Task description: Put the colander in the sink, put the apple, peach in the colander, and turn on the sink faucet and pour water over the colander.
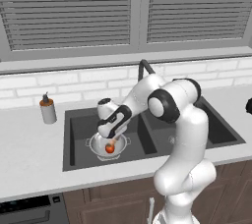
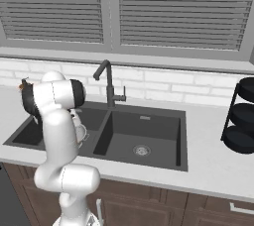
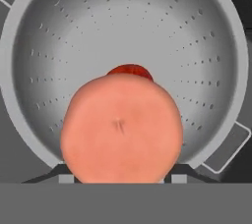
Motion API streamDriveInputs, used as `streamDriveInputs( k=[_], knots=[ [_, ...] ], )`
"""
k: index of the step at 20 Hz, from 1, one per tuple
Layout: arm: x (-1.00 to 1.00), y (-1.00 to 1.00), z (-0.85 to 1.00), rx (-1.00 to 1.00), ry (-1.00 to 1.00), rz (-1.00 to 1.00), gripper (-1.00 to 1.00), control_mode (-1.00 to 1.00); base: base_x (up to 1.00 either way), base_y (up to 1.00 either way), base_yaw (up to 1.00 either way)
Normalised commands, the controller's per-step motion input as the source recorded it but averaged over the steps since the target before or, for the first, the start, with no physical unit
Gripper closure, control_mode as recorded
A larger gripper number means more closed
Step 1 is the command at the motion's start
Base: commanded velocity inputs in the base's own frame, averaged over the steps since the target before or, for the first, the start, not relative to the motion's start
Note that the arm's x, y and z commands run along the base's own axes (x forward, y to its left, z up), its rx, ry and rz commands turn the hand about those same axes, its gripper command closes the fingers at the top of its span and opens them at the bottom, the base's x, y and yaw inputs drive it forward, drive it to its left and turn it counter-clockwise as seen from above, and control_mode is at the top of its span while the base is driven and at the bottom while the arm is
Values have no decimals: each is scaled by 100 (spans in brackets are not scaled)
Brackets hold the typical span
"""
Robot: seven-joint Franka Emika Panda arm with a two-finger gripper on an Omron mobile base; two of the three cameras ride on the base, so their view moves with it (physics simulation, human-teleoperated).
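The silver perforated colander sits in the left basin of the dark double sink. My gripper hangs just above the bowl, shut on the pale orange-pink peach, which bulges between the two fingertips. Under the peach, on the colander floor, a sliver of the deep-red apple peeks out. The dark gooseneck faucet stands behind the divider between the basins, with its spout pointing straight forward over the divider. My arm covers most of the colander in the right base view.
A grey soap dispenser stands on the counter left of the sink. The right basin holds only its drain. A black tiered rack stands on the counter at far right. Window blinds run behind the faucet.
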Motion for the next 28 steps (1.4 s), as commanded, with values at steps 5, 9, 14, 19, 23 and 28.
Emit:
streamDriveInputs(
  k=[5, 9, 14, 19, 23, 28],
  knots=[
    [0, 0, -11, 0, 0, 0, 100, -100, 0, 0, 0],
    [17, 0, -1, 0, 0, 0, 100, -100, 0, 0, 0],
    [19, 0, -19, 0, 0, 0, 100, -100, 0, 0, 0],
    [7, 0, -29, 0, 0, 0, 100, -100, 0, 0, 0],
    [6, 3, -12, 0, 0, 0, -100, -100, 0, 0, 0],
    [0, 0, 1, 0, 1, 0, -100, -100, 0, 0, 0]
  ],
)
